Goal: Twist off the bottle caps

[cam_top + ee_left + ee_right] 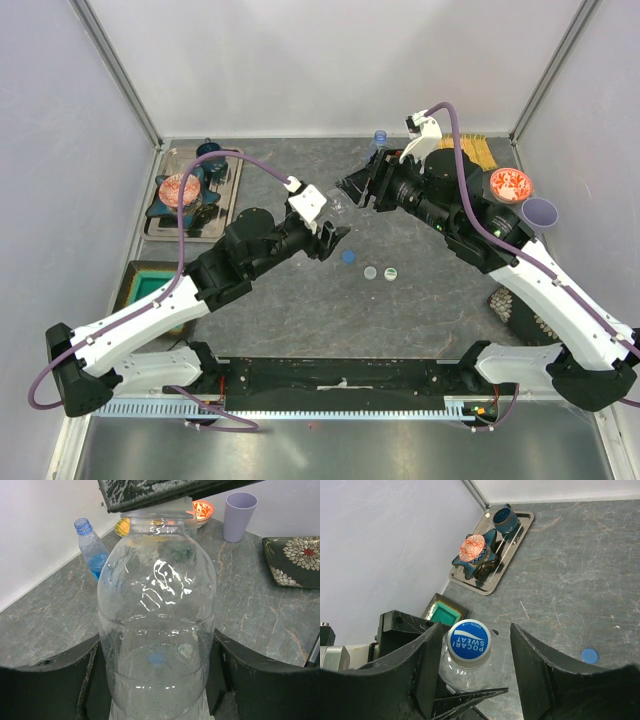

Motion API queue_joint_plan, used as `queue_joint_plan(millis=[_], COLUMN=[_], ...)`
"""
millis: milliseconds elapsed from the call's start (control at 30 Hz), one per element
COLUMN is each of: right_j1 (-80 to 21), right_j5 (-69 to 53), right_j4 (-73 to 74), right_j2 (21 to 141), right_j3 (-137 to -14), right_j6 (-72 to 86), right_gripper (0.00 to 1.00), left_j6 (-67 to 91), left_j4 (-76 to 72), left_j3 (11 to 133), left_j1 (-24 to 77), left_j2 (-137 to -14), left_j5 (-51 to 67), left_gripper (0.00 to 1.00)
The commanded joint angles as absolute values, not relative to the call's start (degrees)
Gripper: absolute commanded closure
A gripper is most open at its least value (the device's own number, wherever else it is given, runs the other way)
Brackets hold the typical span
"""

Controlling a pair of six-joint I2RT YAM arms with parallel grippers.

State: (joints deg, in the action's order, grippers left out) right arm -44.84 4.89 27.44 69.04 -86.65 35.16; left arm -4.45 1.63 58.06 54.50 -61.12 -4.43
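Between my two arms, above the middle of the table [300, 310], my left gripper [157, 690] is clamped on the body of the clear bottle [157, 605]. Its long axis points at my right gripper [475, 632], cap end first. Those right jaws stand apart and straddle the blue cap [468, 641] end-on, one finger just beside it, the other with a clear gap. I judge they must close squarely before twisting. By the far edge, the blue-labelled bottle [379, 141] stands uncapped.

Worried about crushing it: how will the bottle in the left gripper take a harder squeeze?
Likely dents: the bottle looks thin-walled and seems empty. Probably light, so it may twist in the left gripper when the cap turns.
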Motion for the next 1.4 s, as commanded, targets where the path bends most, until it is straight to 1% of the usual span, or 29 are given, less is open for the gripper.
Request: queue_joint_plan(millis=[0, 167, 300, 367, 467, 567, 600, 667, 700, 733, 767, 833, 933, 967, 1033, 1067, 1133, 1167, 1200, 1267, 1300, 1333, 1367], right_j1=[-44.9, -44.9, -44.9, -44.9, -44.9, -44.9, -44.8, -44.8, -44.8, -44.9, -44.9, -44.9, -44.9, -44.9, -44.9, -44.8, -44.9, -44.9, -44.8, -44.9, -44.9, -44.9, -44.8], right_j5=[6.2, 6.5, 6.8, 6.8, 6.4, 5.7, 5.5, 5.2, 4.4, 3.9, 2.8, -2.3, -9.7, -11.2, -16.5, -18.5, -22.5, -26.9, -29.2, -36.1, -38.8, -41.1, -45.3], right_j4=[25.4, 25.0, 25.0, 24.9, 24.5, 24.3, 24.2, 24.1, 24.0, 24.0, 24.0, 24.0, 24.7, 25.0, 25.0, 25.0, 25.0, 25.0, 24.5, 22.9, 21.8, 18.5, 16.6], right_j2=[67.9, 67.5, 67.3, 67.2, 67.2, 67.2, 67.3, 67.2, 67.1, 67.1, 67.0, 67.1, 66.6, 66.2, 64.9, 64.4, 63.5, 63.2, 62.5, 61.5, 60.1, 59.2, 57.4], right_j3=[-87.7, -88.0, -88.0, -87.6, -87.3, -86.9, -86.7, -86.3, -86.1, -85.8, -85.7, -85.9, -86.7, -86.6, -86.7, -86.7, -86.9, -86.8, -86.7, -85.6, -85.0, -82.9, -81.8], right_j6=[34.8, 34.5, 34.1, 34.0, 33.9, 33.8, 33.8, 33.7, 33.4, 33.0, 32.3, 29.0, 23.5, 22.2, 18.9, 18.1, 16.7, 15.4, 15.0, 13.7, 13.4, 13.4, 14.3], right_gripper=[0.37, 0.37, 0.44, 0.45, 0.51, 0.65, 0.74, 0.83, 0.93, 0.98, 1.0, 1.0, 1.0, 1.0, 1.0, 1.0, 1.0, 1.0, 1.0, 1.0, 1.0, 1.0, 1.0], left_j6=[-6.5, -6.6, -6.7, -6.6, -6.6, -6.7, -6.7, -6.6, -6.5, -6.5, -6.4, -5.7, -3.1, -1.6, 4.8, 7.4, 15.9, 18.7, 24.7, 30.6, 36.2, 39.2, 42.2], left_j4=[-0.5, -0.4, -0.5, -0.5, -0.5, -0.5, -0.5, -0.5, -0.5, -0.5, -0.7, -0.7, -0.4, -0.4, -1.4, -2.5, -8.0, -10.3, -13.2, -22.1, -24.9, -31.6, -35.1], left_j3=[58.1, 58.2, 58.1, 58.1, 58.1, 58.1, 58.1, 58.2, 58.2, 58.2, 58.1, 58.2, 59.1, 60.1, 60.9, 61.8, 62.1, 62.1, 62.1, 61.4, 61.2, 60.9, 60.0], left_j1=[54.7, 54.7, 54.8, 54.7, 54.7, 54.7, 54.8, 54.8, 54.7, 54.8, 54.8, 54.7, 53.0, 51.7, 46.9, 45.1, 40.7, 39.7, 38.2, 37.4, 36.9, 36.8, 36.9], left_j2=[-60.0, -60.6, -60.7, -60.8, -60.8, -60.7, -60.6, -60.5, -60.3, -60.0, -59.3, -58.4, -56.0, -55.6, -54.9, -55.2, -56.3, -56.9, -58.1, -59.6, -60.5, -62.3, -63.4], left_j5=[-5.0, -5.0, -4.8, -4.8, -4.7, -4.7, -4.8, -4.7, -4.5, -4.1, -2.9, -0.5, 10.8, 21.8, 33.4, 44.1, 53.4, 60.9, 64.1, 71.9, 74.0, 75.7, 78.2], left_gripper=[0.58, 0.58, 0.58, 0.58, 0.58, 0.58, 0.58, 0.58, 0.58, 0.58, 0.58, 0.58, 0.59, 0.6, 0.6, 0.6, 0.6, 0.6, 0.59, 0.58, 0.58, 0.58, 0.58])
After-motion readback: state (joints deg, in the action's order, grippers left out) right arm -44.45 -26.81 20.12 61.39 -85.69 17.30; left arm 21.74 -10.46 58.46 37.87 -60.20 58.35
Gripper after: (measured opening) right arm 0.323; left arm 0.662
